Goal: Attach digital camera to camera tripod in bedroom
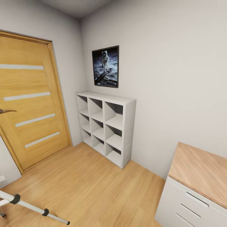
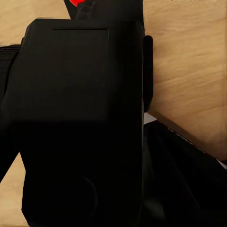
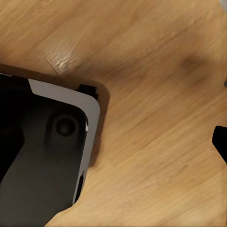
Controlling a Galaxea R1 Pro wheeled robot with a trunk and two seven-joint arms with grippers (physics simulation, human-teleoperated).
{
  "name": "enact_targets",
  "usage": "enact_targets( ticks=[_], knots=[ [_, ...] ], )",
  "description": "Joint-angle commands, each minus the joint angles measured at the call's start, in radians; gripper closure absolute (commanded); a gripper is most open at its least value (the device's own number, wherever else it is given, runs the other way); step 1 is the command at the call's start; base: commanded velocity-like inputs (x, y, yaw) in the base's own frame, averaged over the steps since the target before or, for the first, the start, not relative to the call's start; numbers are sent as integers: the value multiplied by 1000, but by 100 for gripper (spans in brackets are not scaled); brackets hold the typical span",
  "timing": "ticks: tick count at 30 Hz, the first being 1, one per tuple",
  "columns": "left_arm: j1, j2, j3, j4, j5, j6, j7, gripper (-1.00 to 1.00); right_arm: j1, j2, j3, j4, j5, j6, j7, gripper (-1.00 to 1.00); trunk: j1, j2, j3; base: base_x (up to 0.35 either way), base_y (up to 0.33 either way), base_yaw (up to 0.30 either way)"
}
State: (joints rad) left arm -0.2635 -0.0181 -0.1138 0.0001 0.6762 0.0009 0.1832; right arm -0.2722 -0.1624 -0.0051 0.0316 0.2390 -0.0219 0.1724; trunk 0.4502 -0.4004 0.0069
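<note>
Left gripper: its fingers can't be picked out from the black mass in front of the lens, so how far they are closed I cannot tell. The digital camera [image 2: 80,118] sits right against the wrist, its red dot [image 2: 78,4] at the far end and the wood floor [image 2: 189,56] well beyond it. My guess is that it is being carried.

Right gripper: opening cannot be told either. A dark sliver [image 3: 220,142] at the frame edge may be a fingertip. Past it are floor boards and a corner of the robot base [image 3: 42,156], which is black with a grey rim. Nothing is between the fingers as far as I can see.

Head view: one silver leg of the camera tripod [image 1: 30,206], with black joints, crosses the low corner on the left arm's side, and its head is out of frame. The oak door [image 1: 28,104], white cube shelf [image 1: 105,126], astronaut poster [image 1: 105,66] and drawer unit [image 1: 198,176] are all well apart from the arms.

To do the step well, turn base and head toward that leg until the tripod head shows. Keep the camera level, base downward, and don't clip the leg on the way.
</note>
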Motion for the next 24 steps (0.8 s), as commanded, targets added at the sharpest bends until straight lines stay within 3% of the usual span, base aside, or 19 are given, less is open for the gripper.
enact_targets(
  ticks=[1, 8, 24],
  knots=[
    [0, 0, -9, 0, 14, 1, 4, 100, -1, 0, -1, 2, 5, -3, 2, -100, 0, -1, 0, 0, 0, 145],
    [0, 5, -9, 0, 95, -1, 4, 100, -1, 0, -1, 2, 5, -6, -2, -100, 0, -1, 0, 0, 0, 227],
    [0, 4, -9, 0, 101, -1, 4, 100, -1, 0, -1, 2, 6, -8, -5, -100, 0, -1, 0, 0, 0, 268]
  ],
)
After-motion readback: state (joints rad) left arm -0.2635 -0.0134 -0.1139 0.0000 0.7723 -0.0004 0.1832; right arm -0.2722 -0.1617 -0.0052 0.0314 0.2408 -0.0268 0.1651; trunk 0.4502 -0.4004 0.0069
